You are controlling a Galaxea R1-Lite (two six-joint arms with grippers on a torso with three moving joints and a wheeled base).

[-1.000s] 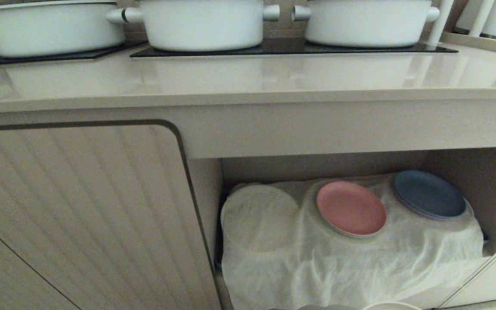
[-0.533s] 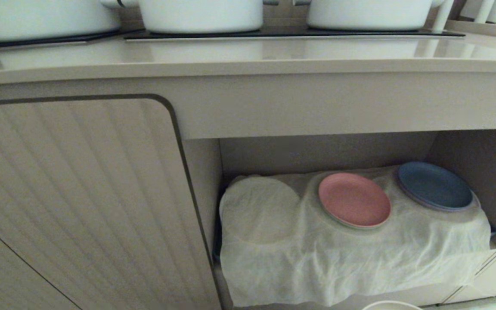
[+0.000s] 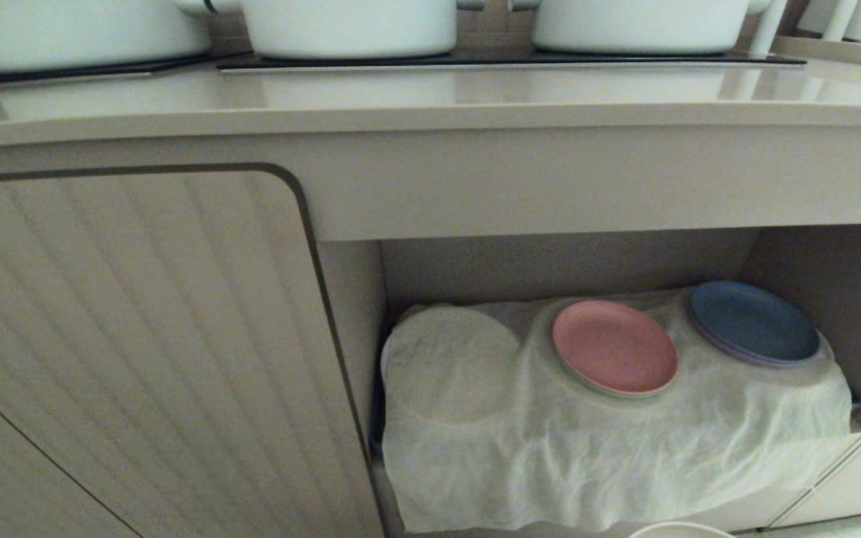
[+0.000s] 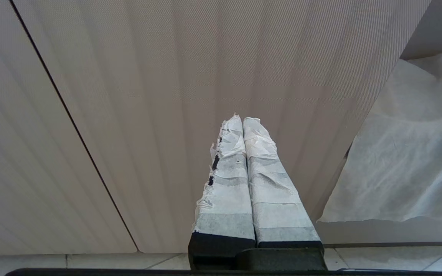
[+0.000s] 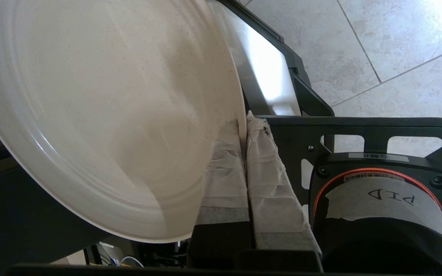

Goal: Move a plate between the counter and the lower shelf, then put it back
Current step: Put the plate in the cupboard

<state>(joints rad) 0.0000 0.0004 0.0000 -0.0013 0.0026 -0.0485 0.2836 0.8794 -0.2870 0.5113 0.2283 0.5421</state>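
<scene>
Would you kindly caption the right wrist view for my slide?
Right claw shut on the rim of the beige plate, held above the tiled floor.

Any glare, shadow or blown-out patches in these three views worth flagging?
Head view: the glossy pale-beige counter mirrors the white pots; the recess behind the wrinkled white cloth is shadowed. Right wrist view: sunlight whitens the tiled floor and a shiny panel beside the round cream plate, which carries a dark shadow near the right end effector. Left wrist view: even light.

head: faces lower shelf (image 3: 812, 254) | left wrist: close, shares white cloth (image 4: 409, 161)
</scene>
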